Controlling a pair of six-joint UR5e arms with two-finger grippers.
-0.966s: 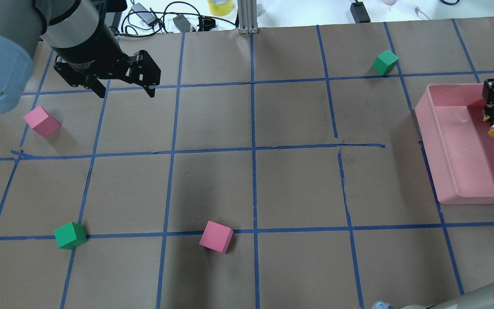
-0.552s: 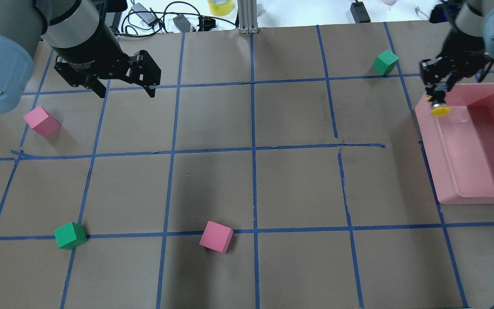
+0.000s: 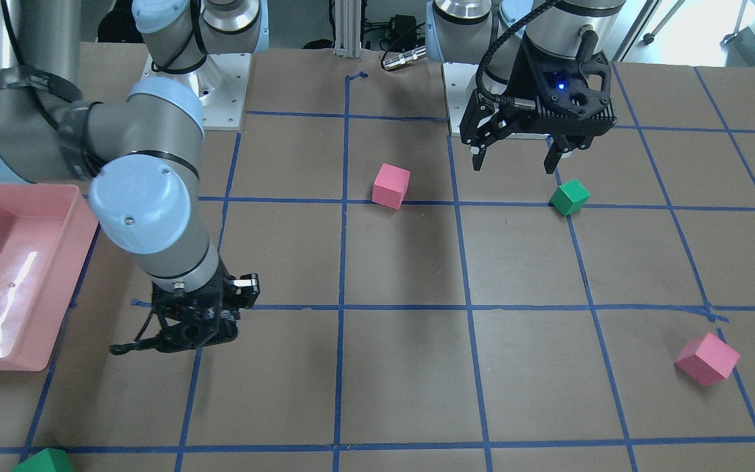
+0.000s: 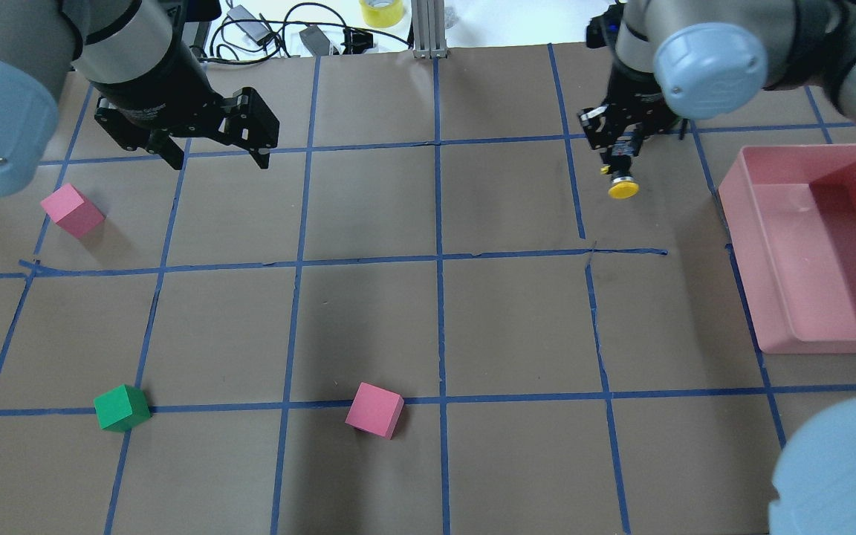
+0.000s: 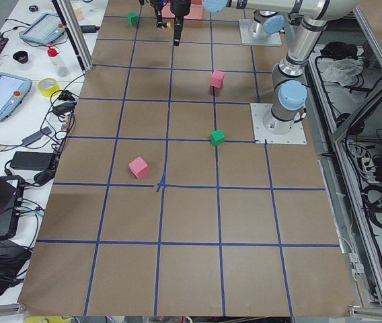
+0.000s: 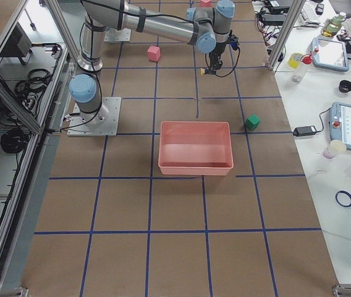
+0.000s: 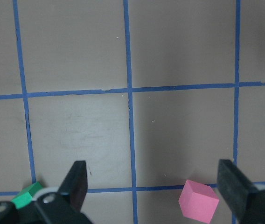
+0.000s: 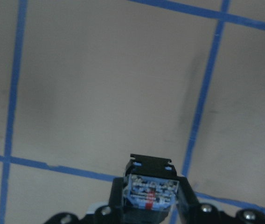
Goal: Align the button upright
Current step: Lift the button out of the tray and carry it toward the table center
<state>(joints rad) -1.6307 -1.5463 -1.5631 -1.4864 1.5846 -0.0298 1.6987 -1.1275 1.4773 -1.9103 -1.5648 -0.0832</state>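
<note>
Right claw [image 4: 616,157] pinching button [image 4: 623,189] by base, yellow cap lowest, over surface [image 4: 472,319] near pink tray [image 4: 740,223], outside it. Left claw [image 4: 218,157] spread, empty, well apart from tray. Risk: released cap-down, button likely topples, rolls on round body.

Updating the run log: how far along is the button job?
Done: the right gripper has the button gripped and lifted, outside the pink bin. In hand: it hangs over the table, cap pointing away from the gripper. Left: setting it down upright and releasing. The left gripper is open, idle.
</note>
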